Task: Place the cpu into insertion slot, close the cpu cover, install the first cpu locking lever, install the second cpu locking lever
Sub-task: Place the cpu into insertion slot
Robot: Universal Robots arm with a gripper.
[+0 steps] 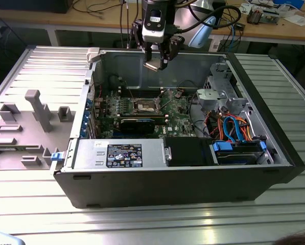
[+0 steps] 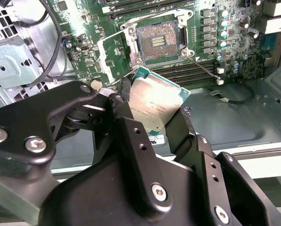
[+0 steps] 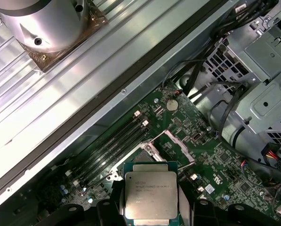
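Observation:
My gripper hangs above the open computer case, near its back wall, shut on the cpu. In both wrist views the silvery square cpu sits edge-held between the black fingers. The insertion slot lies lower down on the green motherboard, its dark contact field bare. The cpu cover stands swung open beside the slot. A thin wire locking lever sticks out by the slot's edge.
The case lies open on a slatted metal table. A drive cage, orange and blue cables and a black card surround the motherboard. Grey fixtures stand at the exterior view's left.

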